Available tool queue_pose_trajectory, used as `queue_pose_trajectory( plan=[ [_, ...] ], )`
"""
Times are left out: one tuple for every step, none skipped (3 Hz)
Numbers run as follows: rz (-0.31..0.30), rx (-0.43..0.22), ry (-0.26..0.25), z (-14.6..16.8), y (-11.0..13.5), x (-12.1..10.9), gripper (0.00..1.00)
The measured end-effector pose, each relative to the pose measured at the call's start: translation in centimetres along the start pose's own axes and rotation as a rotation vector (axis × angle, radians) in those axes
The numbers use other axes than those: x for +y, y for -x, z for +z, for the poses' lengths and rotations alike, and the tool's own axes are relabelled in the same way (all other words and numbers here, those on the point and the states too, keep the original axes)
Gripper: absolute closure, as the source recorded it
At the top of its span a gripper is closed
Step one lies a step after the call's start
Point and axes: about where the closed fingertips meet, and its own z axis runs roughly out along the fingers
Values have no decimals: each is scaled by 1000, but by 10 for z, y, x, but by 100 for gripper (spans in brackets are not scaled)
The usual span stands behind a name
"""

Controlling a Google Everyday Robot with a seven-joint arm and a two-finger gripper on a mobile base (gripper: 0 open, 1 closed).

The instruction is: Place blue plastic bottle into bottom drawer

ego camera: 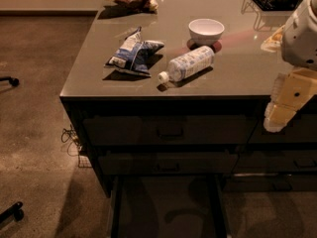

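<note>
The blue plastic bottle (188, 63), a clear ribbed cylinder with a pale printed label, lies on its side on the smooth, glossy grey worktop (233, 78), its white screw cap pointing to 8 o'clock. A round white bowl (206, 30) sits just at its 1 o'clock and a crinkled blue and white snack bag (132, 53) near its 9 o'clock. The blocky cream hand (285, 103) hangs at the bottle's 4 o'clock, past the worktop's front edge, apart or together I cannot tell, while the bottom drawer (168, 207) stands pulled out at 6 o'clock, a flat dull panel between dark rails.
</note>
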Motion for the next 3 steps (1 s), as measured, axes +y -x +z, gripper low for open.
queue_pose_trajectory(
  plan=[
    [-26, -23, -23, 9, 10, -17, 0],
    [-39, -20, -35, 13, 12, -18, 0],
    [-83, -73, -55, 36, 16, -44, 0]
  ],
)
